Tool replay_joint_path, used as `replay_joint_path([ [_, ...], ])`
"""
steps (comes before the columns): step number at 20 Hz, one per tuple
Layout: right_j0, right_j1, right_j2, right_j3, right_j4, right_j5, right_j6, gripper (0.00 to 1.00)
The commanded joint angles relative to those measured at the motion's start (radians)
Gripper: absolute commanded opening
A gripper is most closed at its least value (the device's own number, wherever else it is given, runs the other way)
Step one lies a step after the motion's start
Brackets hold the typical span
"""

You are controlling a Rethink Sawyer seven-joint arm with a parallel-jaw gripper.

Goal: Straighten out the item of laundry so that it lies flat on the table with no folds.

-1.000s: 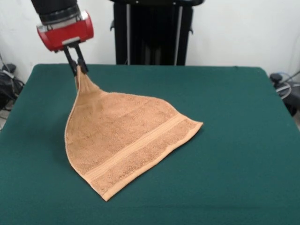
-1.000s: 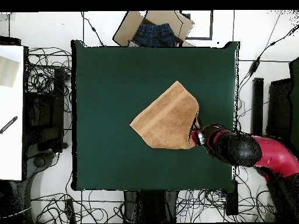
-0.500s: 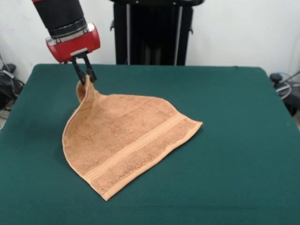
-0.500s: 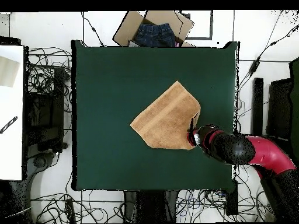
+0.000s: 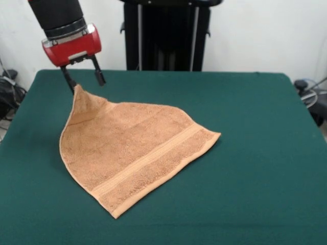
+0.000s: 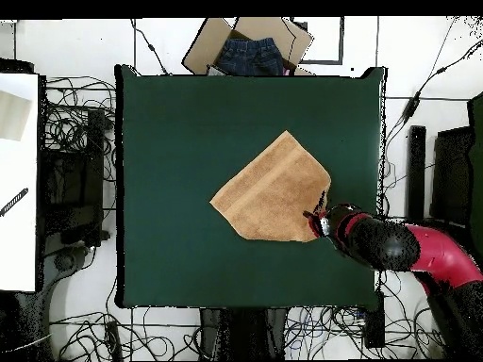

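Note:
The light orange-tan towel (image 5: 133, 148) lies spread on the dark green table (image 5: 250, 132), with a woven band stripe near its front-right edge. Its far-left corner comes to a point just below my gripper (image 5: 84, 80). The gripper is open, and its two black fingers (image 5: 100, 77) hang spread just above that corner with nothing between them. The towel's left edge curves round, and a shallow crease runs from the corner. In the overhead view the towel (image 6: 272, 193) sits right of the table's centre, and the gripper (image 6: 319, 213) is at its lower-right corner.
A cardboard box holding blue denim (image 6: 250, 49) sits beyond the table's top edge in the overhead view. Cables lie on the floor around the table (image 6: 179, 123), and a white surface (image 6: 19, 179) stands at the left.
The gripper has opened and let go of the towel corner. The corner is still raised above the table and the towel has spread further left in the front view.

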State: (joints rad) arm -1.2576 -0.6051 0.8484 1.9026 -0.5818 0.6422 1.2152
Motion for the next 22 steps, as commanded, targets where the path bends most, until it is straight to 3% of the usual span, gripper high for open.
replay_joint_path([
  [1,0.007,0.012,-0.014,0.031,-0.023,-0.038,0.0,1.0],
  [4,0.017,-0.036,0.005,0.029,0.016,0.01,0.007,1.0],
  [9,0.125,-0.202,0.025,-0.012,0.12,0.116,0.088,1.0],
  [11,0.142,-0.257,0.042,-0.063,0.173,0.231,0.036,1.0],
  [14,0.177,-0.328,0.044,-0.202,0.224,0.519,-0.096,1.0],
  [19,0.237,-0.309,0.036,-0.462,0.141,0.874,-0.274,1.0],
  [22,0.237,-0.34,0.037,-0.508,0.068,0.873,-0.292,1.0],
])
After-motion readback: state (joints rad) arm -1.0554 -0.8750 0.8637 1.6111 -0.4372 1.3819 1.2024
